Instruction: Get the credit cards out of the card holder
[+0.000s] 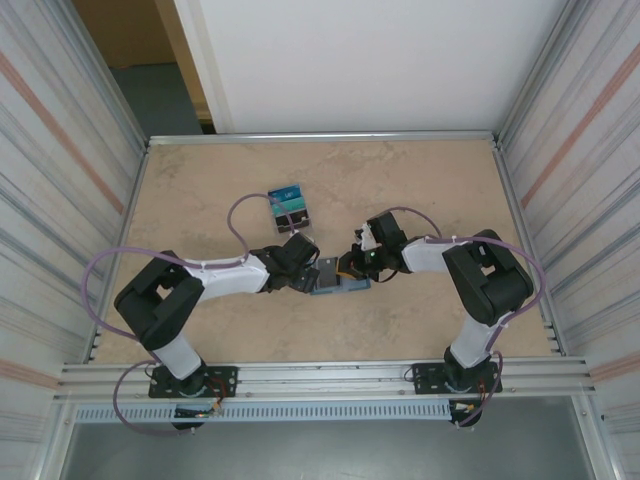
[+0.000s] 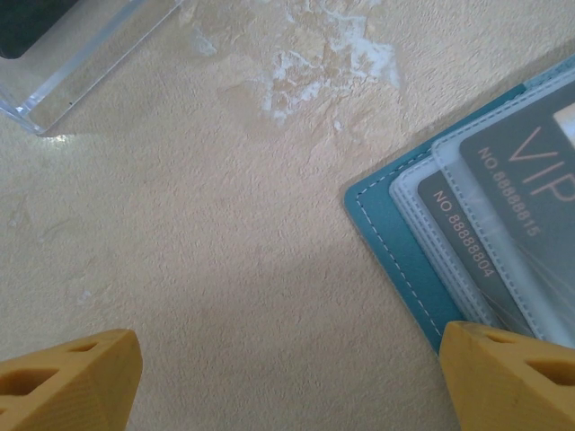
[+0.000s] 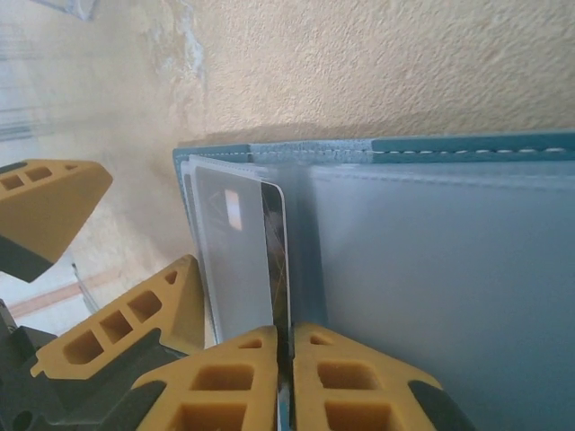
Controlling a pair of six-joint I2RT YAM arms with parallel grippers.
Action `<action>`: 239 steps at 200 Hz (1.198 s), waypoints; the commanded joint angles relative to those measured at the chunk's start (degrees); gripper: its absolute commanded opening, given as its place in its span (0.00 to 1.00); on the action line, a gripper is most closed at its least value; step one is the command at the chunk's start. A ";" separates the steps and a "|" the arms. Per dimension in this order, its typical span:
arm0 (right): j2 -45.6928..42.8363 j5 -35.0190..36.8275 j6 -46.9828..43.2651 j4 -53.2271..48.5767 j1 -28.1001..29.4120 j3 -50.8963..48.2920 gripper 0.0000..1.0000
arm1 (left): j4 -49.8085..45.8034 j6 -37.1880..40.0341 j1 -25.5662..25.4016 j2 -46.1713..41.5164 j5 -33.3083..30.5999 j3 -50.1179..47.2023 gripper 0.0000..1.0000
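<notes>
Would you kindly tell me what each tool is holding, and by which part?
Right tool pinches a credit card by its near edge; left tool holds nothing.

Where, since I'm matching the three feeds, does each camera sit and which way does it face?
Top external: above and behind the arms, looking down on the table; both arms whole, left gripper and right gripper at the card holder.
Left wrist: on that wrist, looking down past wide-apart fingertips at the card holder's corner and pocketed credit cards.
Right wrist: on that wrist, looking along shut fingers pinching a credit card.
Shared: all three see the card holder; right wrist also catches the left gripper's fingers.
</notes>
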 commanded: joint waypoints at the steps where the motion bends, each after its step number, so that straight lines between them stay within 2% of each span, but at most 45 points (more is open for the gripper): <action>1: -0.32 0.77 -1.15 -2.21 -0.47 -1.09 0.11 | -2.30 0.02 -0.08 0.96 -0.86 0.15 0.87; 41: -0.05 0.54 -1.10 -1.57 -0.46 -1.36 0.05 | -3.18 0.21 -0.12 -1.47 -0.54 1.14 0.87; 97: -0.14 0.90 -1.12 -1.77 -0.46 -1.53 0.05 | -1.97 0.96 -0.44 -5.24 0.26 3.86 0.90; 192: -0.34 0.46 -0.62 -0.79 -0.60 -2.21 0.10 | -0.42 2.69 -0.39 2.87 3.36 6.34 0.94; 239: -1.35 -1.20 0.62 1.85 -1.50 -3.64 0.11 | -2.62 2.54 -0.32 3.80 2.19 6.18 0.94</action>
